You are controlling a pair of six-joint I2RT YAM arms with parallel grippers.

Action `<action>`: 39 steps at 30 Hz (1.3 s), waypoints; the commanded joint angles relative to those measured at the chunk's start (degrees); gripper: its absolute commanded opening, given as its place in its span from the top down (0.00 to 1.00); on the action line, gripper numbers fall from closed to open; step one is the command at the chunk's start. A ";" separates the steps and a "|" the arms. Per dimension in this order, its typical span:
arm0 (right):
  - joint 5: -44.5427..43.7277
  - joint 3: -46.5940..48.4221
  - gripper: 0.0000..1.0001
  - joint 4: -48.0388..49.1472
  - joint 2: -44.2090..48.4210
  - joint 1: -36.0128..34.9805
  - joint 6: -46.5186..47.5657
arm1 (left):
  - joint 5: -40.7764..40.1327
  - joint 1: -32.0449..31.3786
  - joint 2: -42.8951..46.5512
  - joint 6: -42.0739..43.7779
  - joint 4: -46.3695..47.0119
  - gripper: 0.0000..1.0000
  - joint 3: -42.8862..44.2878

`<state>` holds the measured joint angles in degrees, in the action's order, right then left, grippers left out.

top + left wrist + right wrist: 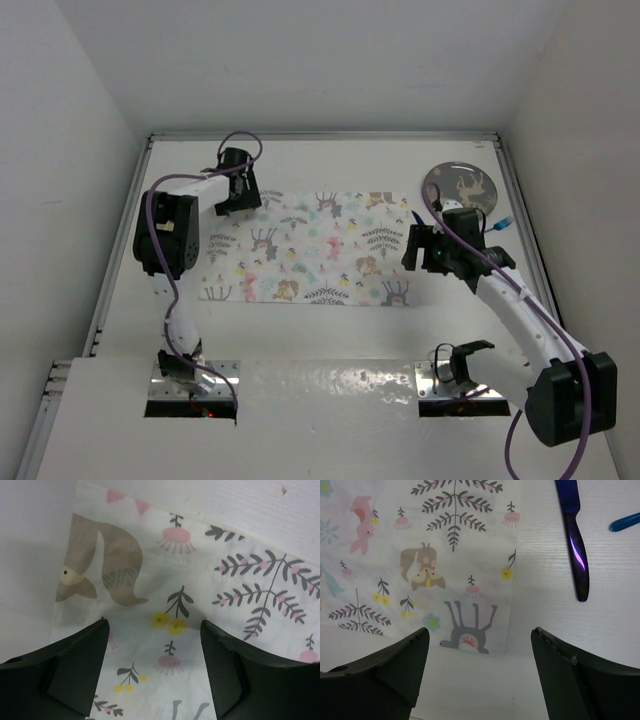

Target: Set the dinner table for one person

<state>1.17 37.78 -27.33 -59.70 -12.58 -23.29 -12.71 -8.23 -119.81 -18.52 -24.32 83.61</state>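
Note:
The white dinner table (330,162) carries a placemat (310,250) printed with animals and leaves, lying flat in the middle. My left gripper (236,196) is open and empty, low over the mat's far left corner; the left wrist view shows its jaws (154,625) spread above the printed cloth (200,580). My right gripper (420,248) is open and empty at the mat's right edge; in the right wrist view (479,632) it hangs over the mat's corner (445,555) and bare table (545,630). A dark iridescent knife (574,535) lies right of the mat.
A grey round plate (460,187) with a deer print sits at the far right of the table. A blue utensil handle (625,522) lies beside the knife, also in the top view (503,222). Silver rails (120,250) and white walls bound the table.

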 commanded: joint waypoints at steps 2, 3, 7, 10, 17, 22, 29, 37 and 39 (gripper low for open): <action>0.15 3.61 0.18 -0.18 2.83 -0.34 1.14 | 4.88 -0.20 4.49 -0.90 -3.64 0.28 -2.05; 0.06 3.70 0.18 -0.26 3.01 -0.43 1.31 | 5.15 -0.82 5.45 -0.73 -3.46 0.27 -1.96; -0.03 3.53 0.18 -1.23 3.98 -0.34 1.49 | 6.20 -4.68 10.19 0.06 -3.46 0.25 -1.43; -0.11 3.27 0.20 -2.28 4.24 -0.43 1.32 | 5.77 -9.69 12.57 0.77 -2.67 0.24 -2.05; -0.99 3.61 0.21 -4.04 8.46 -0.34 0.09 | 5.33 -24.88 12.24 5.25 3.56 0.24 -2.67; -0.64 4.23 0.20 -7.03 11.27 -0.34 -0.62 | 5.33 -31.48 5.04 8.40 7.09 0.24 1.10; -0.12 3.88 0.20 -9.58 13.56 -0.34 -1.58 | 2.87 -36.33 -2.53 11.05 10.51 0.24 7.79; 0.41 3.44 0.18 -10.37 14.18 -0.34 -1.58 | 3.04 -37.74 -11.05 10.70 9.91 0.24 15.33; 0.85 3.62 0.18 -10.02 14.09 -0.34 -1.67 | 3.39 -37.91 -13.77 10.44 8.41 0.24 17.54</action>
<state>1.30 39.57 -37.91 -45.93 -12.58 -24.25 -9.47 -45.41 -130.69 -8.27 -16.47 97.65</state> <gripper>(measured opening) 0.820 0.760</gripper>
